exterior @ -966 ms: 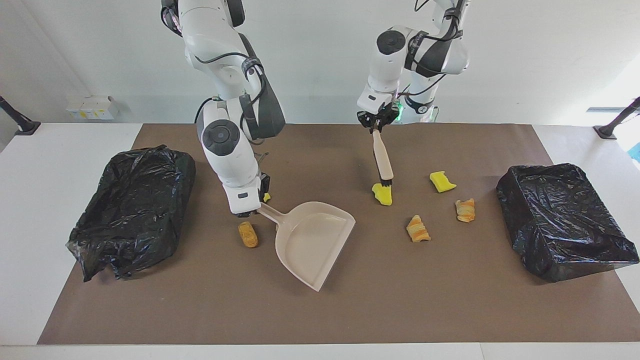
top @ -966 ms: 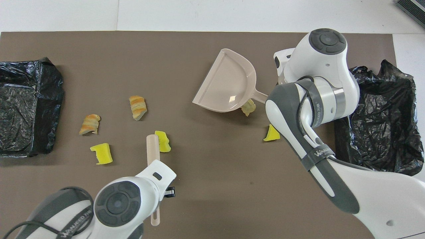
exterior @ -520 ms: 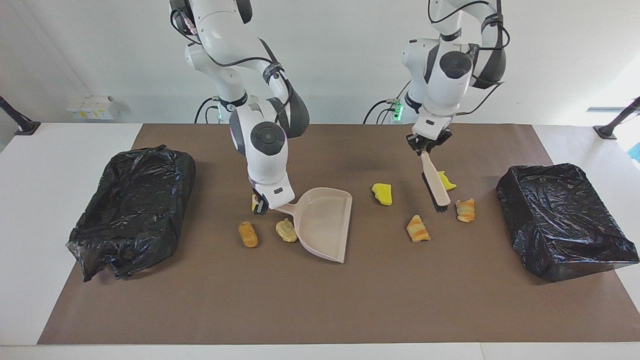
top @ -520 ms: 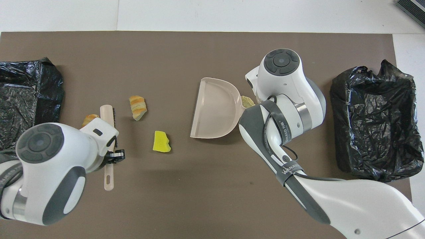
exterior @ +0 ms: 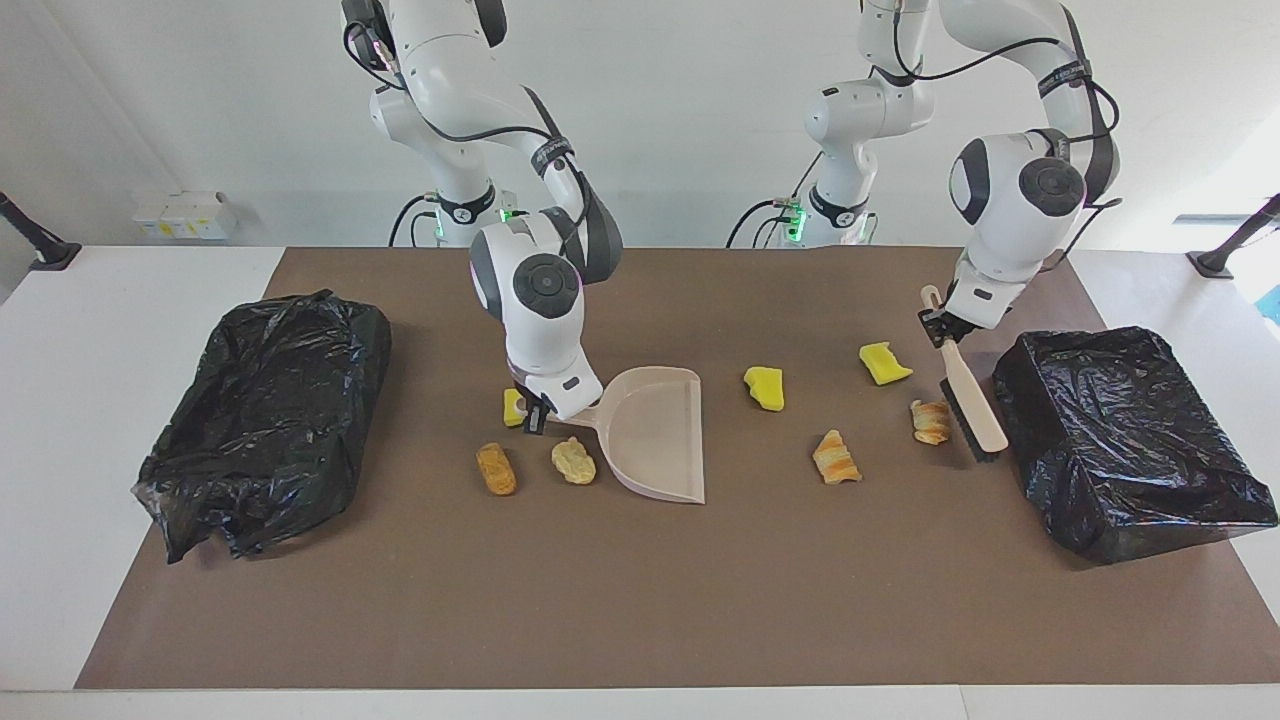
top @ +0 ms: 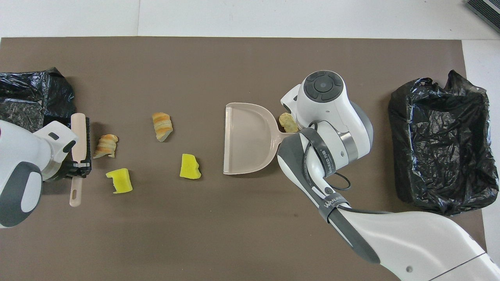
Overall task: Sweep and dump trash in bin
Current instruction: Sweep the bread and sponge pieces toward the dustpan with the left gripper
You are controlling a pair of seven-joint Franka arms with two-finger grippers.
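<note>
Left pincer (exterior: 943, 330) clamps brush (exterior: 968, 398), bristles beside striped piece (exterior: 931, 421). Right pincer (exterior: 540, 411) grips dustpan (exterior: 655, 432) handle, pan on tabletop; tan bits (exterior: 573, 461) beside it, yellow chunks (exterior: 764, 388) between the tools.

A matt brown paper-like sheet (exterior: 640, 600) covers the white, smooth desk (exterior: 120, 330). The dustpan (exterior: 655, 432) and the brush (exterior: 968, 392) look like smooth beige plastic with a soft sheen, the brush's bristles dark. Both bin liners (exterior: 265, 420) (exterior: 1125, 440) are crinkled, glossy black plastic film. The yellow sponge chunks (exterior: 765, 388) look porous and matt; the bread-like pieces (exterior: 835, 457) have rough, ridged crusts. The arms' shells are glossy white plastic.
</note>
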